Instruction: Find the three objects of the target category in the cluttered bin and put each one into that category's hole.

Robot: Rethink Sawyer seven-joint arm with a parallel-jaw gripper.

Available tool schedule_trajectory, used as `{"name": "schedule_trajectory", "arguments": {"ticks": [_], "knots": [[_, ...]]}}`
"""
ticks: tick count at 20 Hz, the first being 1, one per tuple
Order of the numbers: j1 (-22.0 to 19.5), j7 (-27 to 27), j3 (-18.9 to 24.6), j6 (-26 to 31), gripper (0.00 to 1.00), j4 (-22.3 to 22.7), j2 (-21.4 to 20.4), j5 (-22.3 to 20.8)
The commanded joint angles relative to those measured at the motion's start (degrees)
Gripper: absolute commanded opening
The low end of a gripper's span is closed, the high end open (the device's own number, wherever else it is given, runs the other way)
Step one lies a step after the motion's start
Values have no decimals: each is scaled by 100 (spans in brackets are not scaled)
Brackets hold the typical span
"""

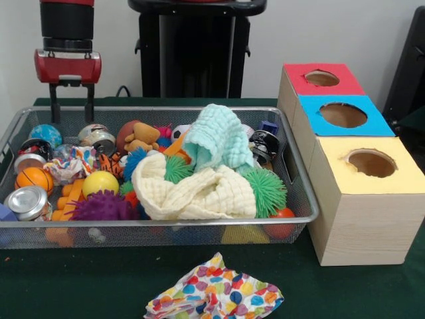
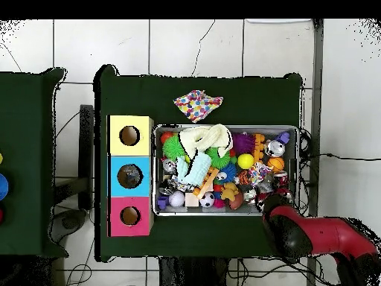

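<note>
The wire mesh bin (image 1: 166, 109) is full of clutter: a cream cloth (image 1: 199, 193), a mint cloth (image 1: 216, 136), a small patterned cloth (image 1: 70, 166), spiky balls, smooth balls, tins and a brown plush toy (image 1: 141, 136). My gripper (image 1: 72, 118) hangs at the bin's far left corner, open and empty, with its tips about level with the rim. In the overhead view the bin (image 2: 223, 126) shows and my arm (image 2: 298, 231) covers the gripper at the bin's lower right corner.
Three wooden boxes with round holes stand right of the bin: red top (image 1: 322, 78), blue top (image 1: 342, 115), yellow top (image 1: 370, 163). A polka-dot cloth (image 1: 214, 296) lies on the green table in front of the bin.
</note>
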Motion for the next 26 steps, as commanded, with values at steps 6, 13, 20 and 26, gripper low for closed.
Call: {"name": "schedule_trajectory", "arguments": {"ticks": [6,13,20,26], "knots": [[57,-206,307,378,100,-792,841,-148],[30,-284,332,268,100,-1047,1177,-263],[42,-376,353,214,100,-1286,1346,-357],[177,-216,111,86,100,-1385,1234,-451]]}}
